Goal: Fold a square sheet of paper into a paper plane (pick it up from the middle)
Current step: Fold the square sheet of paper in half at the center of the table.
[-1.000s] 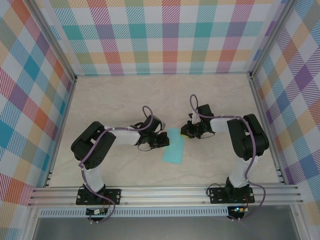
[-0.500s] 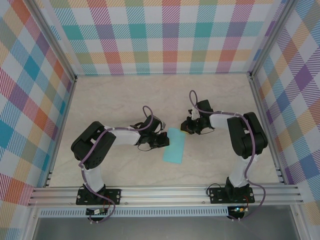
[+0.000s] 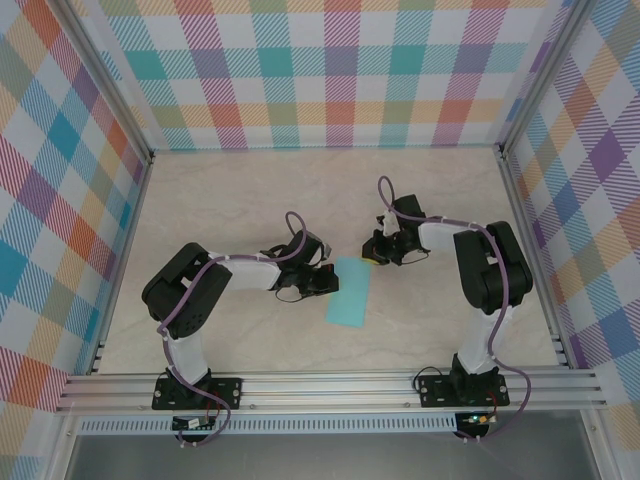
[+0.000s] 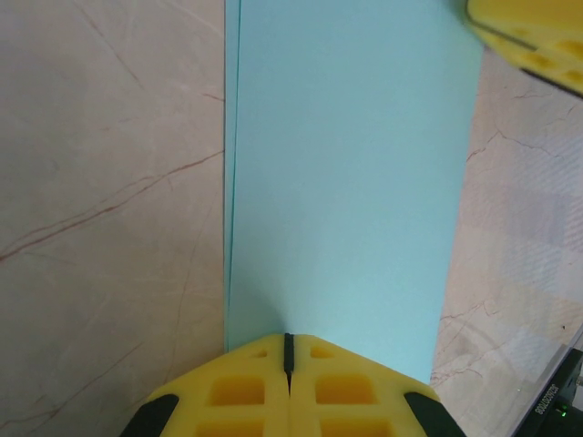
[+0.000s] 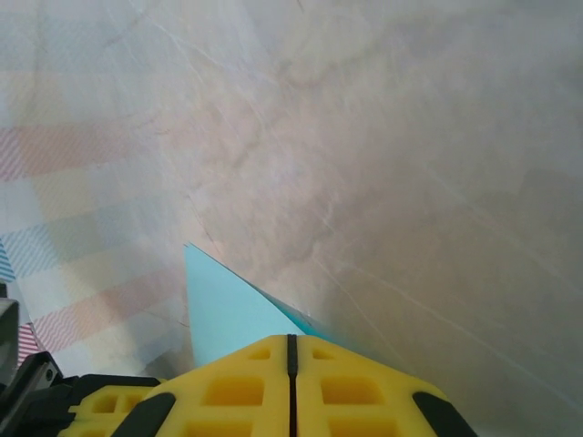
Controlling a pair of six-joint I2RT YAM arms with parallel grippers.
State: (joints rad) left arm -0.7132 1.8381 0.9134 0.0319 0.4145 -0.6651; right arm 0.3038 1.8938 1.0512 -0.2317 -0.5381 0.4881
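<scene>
The light cyan sheet of paper (image 3: 349, 296) lies flat in the middle of the table as a narrow doubled rectangle, not a pointed plane. My left gripper (image 3: 330, 283) is shut, its yellow tips resting on the sheet's left long edge; in the left wrist view the paper (image 4: 346, 182) stretches away from the closed left gripper (image 4: 289, 339). My right gripper (image 3: 372, 256) is shut at the sheet's far right corner. In the right wrist view a cyan corner (image 5: 223, 305) pokes out beyond the closed right gripper (image 5: 291, 339). Whether that corner is pinched is hidden.
The marbled tabletop (image 3: 250, 200) is bounded by plaid walls (image 3: 330, 70) at the back and sides. An aluminium rail (image 3: 330, 385) runs along the front. A yellow finger (image 4: 528, 36) of the right gripper shows in the left wrist view.
My right gripper has shifted a little toward the back and left, ending over the sheet's far right corner. The left gripper and the paper have stayed put.
</scene>
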